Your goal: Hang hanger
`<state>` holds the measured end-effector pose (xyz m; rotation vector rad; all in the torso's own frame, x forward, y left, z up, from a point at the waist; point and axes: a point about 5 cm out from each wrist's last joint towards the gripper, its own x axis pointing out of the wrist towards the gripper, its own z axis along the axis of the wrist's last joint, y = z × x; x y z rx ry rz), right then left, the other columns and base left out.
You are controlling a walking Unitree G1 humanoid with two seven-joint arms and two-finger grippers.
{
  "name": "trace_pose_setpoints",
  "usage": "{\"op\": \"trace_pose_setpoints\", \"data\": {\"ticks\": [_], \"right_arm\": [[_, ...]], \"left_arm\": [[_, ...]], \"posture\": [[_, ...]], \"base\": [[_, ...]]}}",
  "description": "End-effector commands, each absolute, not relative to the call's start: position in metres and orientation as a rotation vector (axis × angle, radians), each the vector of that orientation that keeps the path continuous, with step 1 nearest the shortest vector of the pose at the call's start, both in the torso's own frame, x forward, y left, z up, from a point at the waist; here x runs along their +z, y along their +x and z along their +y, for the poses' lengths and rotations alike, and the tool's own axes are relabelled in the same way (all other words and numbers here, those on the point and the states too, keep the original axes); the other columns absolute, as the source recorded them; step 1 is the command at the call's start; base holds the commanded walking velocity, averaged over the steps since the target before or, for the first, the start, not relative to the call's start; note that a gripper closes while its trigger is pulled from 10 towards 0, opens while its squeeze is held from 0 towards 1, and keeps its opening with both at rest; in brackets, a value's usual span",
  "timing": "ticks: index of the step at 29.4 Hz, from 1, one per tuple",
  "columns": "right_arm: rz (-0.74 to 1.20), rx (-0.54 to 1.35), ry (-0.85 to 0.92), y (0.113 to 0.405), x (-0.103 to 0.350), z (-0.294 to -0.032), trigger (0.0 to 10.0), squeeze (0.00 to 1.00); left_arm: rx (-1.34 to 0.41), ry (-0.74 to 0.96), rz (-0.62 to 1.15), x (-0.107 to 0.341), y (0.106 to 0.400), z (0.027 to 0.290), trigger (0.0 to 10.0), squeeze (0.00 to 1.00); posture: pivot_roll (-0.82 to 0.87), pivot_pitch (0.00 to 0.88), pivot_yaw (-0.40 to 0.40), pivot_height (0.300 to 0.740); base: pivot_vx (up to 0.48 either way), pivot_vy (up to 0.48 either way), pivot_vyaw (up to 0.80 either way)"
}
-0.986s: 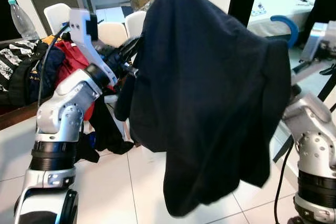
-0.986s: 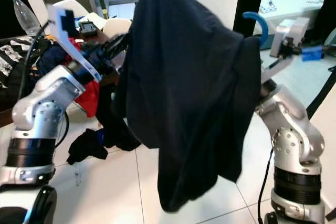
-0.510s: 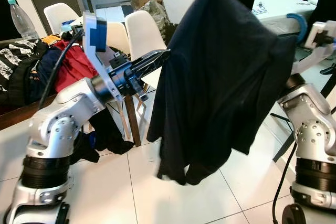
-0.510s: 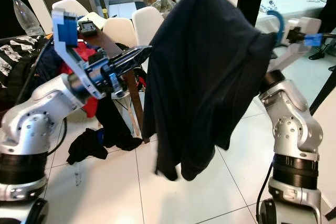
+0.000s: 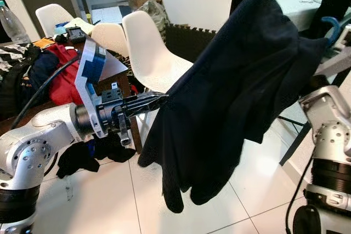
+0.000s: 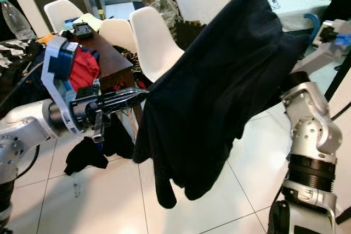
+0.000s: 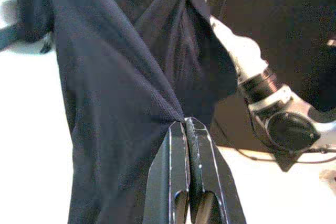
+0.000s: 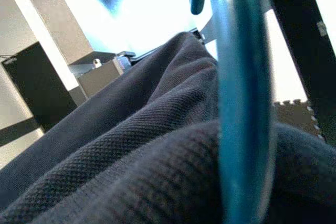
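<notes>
While raised mid-air before white chairs (image 5: 147, 53), left gripper (image 7: 185, 124) pressed together, pinching dark garment (image 5: 241, 97) at its edge. Draped over blue hanger (image 8: 242, 93) up at right gripper (image 6: 329, 28); finger state there unclear.

white chairs (image 5: 147, 53) by wooden table (image 6: 112, 47) | clothes heap (image 5: 33, 67) on table | bottle (image 6: 15, 17) behind
</notes>
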<state>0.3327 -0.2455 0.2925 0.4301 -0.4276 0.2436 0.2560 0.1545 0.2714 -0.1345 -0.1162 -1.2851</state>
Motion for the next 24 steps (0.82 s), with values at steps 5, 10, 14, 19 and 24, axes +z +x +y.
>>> {"op": "trace_pose_setpoints", "data": {"ticks": [5,10,14,19,24], "right_arm": [[-0.466,0.25,0.427,0.333,0.301,-0.244,10.0,0.0],[-0.465,0.275,0.407,0.333,0.302,-0.242,10.0,0.0],[-0.478,0.327,0.352,0.328,0.307,-0.241,10.0,0.0],[-0.486,0.36,0.316,0.324,0.31,-0.241,10.0,0.0],[-0.501,0.43,0.251,0.317,0.314,-0.238,10.0,0.0]], "left_arm": [[-1.234,-0.011,-0.034,0.266,0.252,0.182,0.0,0.0],[-1.159,0.061,0.003,0.263,0.256,0.198,0.0,0.0],[-1.001,0.239,0.138,0.253,0.261,0.236,0.0,0.0],[-0.947,0.297,0.19,0.251,0.261,0.249,0.0,0.0],[-0.92,0.333,0.254,0.248,0.256,0.257,1.5,0.0]], "posture": [[0.14,0.026,0.022,0.74],[0.14,0.026,0.021,0.74],[0.14,0.023,0.022,0.74],[0.14,0.024,0.02,0.74],[0.14,0.026,0.021,0.74]], "base": [[0.0,0.0,0.0],[0.0,0.0,0.0],[0.0,0.0,0.0],[0.0,0.0,0.0],[0.0,0.0,0.0]]}}
